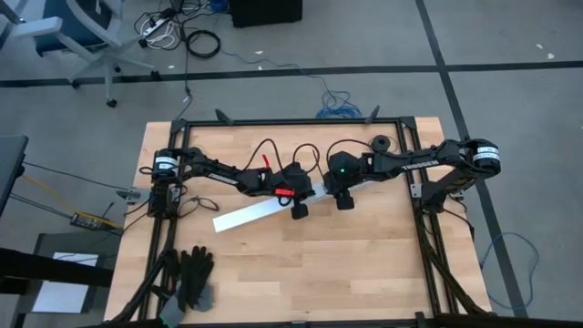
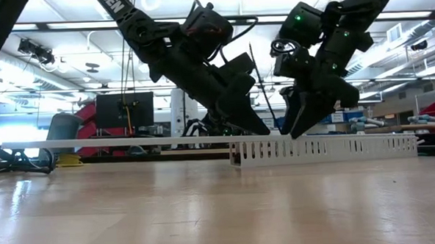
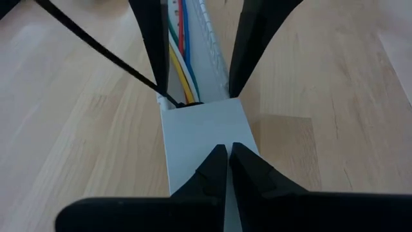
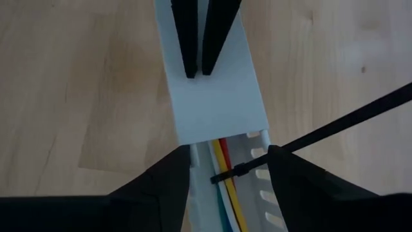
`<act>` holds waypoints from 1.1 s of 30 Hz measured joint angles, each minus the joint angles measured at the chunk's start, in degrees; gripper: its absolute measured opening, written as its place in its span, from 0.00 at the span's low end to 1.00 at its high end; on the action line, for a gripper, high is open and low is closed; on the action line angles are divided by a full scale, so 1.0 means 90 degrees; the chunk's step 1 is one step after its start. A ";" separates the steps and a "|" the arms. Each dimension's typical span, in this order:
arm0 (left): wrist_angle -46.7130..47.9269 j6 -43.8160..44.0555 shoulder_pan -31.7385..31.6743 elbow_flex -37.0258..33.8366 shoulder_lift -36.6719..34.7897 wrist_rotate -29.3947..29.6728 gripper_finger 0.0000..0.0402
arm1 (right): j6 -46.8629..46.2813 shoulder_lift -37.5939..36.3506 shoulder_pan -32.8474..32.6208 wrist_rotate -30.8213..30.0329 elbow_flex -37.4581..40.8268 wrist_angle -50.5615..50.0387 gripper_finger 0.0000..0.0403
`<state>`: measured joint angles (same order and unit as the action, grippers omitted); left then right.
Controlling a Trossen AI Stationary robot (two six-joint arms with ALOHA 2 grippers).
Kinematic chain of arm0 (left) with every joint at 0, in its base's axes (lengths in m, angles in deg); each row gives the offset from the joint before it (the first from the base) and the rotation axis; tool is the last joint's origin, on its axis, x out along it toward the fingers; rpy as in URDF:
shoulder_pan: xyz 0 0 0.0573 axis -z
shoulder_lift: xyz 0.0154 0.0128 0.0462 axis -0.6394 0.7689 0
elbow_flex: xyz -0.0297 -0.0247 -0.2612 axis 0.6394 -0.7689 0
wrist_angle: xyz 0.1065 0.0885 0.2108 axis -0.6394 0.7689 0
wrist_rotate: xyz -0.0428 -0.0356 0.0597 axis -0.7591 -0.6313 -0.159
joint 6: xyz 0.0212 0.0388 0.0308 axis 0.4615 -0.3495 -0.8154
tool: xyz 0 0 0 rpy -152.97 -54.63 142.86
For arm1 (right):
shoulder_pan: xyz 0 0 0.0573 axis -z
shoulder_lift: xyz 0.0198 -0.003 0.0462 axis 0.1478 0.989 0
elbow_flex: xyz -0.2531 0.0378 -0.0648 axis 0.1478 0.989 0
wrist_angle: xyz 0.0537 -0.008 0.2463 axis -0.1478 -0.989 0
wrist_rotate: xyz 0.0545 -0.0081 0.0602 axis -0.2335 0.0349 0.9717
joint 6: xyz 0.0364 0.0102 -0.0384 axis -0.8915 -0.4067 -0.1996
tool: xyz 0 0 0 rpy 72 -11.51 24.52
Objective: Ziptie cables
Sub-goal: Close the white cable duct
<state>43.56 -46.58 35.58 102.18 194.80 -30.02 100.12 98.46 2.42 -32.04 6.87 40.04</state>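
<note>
1. While the cables (image 4: 224,169) are lying side by side inside the white slotted channel (image 2: 325,148), a black ziptie (image 4: 239,171) is looping across the red, yellow, white, green and blue wires right where they are emerging from under the channel's flat white cover (image 4: 215,106).
2. Judged from their thin, slack look, the wires are handling as light, soft and easily displaced; the better place to take hold is the stiffer ziptie tail (image 4: 347,122), which is running out past the channel wall, rather than the bundle itself.
3. The ziptie tail is looking narrow and smooth, so it is likely slipping under a loose pinch.
4. The right gripper (image 4: 228,171) is straddling the channel at the cover's edge with its fingers (image 4: 158,187) standing apart on either side of the walls, gripping nothing visible.
5. The left gripper (image 3: 230,154) is resting its closed fingertips on the cover, seemingly holding it down, facing the right gripper.
6. The channel is lying diagonally at the centre of the wooden table (image 1: 364,264).
</note>
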 joint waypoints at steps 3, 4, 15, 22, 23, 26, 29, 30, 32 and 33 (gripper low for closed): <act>0.0000 0.0002 0.0000 0.0000 0.0000 0.0000 0.00 | 0.0119 0.0000 0.0000 -0.0004 0.0002 0.0025 0.48; 0.0000 0.0004 0.0000 0.0000 0.0000 0.0000 0.00 | 0.0187 0.0000 0.0000 -0.0005 0.0002 0.0030 0.49; 0.0005 0.0020 -0.0003 -0.0002 0.0000 -0.0134 0.00 | 0.0775 0.0000 -0.0267 0.0009 0.0002 0.0141 0.50; 0.0005 0.0022 -0.0002 -0.0002 0.0000 -0.0139 0.00 | 0.0772 0.0000 -0.0159 0.0160 0.0002 0.0136 0.50; 0.0005 0.0022 -0.0002 -0.0002 0.0000 -0.0142 0.00 | 0.0767 0.0000 -0.0133 0.0198 0.0002 0.0130 0.50; -0.0005 0.0022 -0.0002 -0.0002 0.0000 -0.0146 0.00 | 0.0724 0.0000 -0.0026 0.0359 0.0002 0.0105 0.50; -0.0047 -0.0001 -0.0002 -0.0005 0.0000 -0.0153 0.00 | 0.0690 0.0000 0.0082 0.0502 0.0002 0.0071 0.50; -0.0071 -0.0004 -0.0002 -0.0005 0.0001 -0.0153 0.00 | 0.0655 0.0000 0.0104 0.0516 0.0002 0.0060 0.50; -0.0120 -0.0007 -0.0003 -0.0007 0.0007 -0.0155 0.00 | 0.0600 0.0000 0.0151 0.0583 0.0002 0.0028 0.49; -0.0129 -0.0010 -0.0010 -0.0007 0.0007 -0.0155 0.00 | 0.0551 0.0000 0.0177 0.0637 0.0002 0.0017 0.49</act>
<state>42.40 -46.67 35.49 102.11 194.87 -31.42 105.09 98.46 4.01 -26.31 6.90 40.20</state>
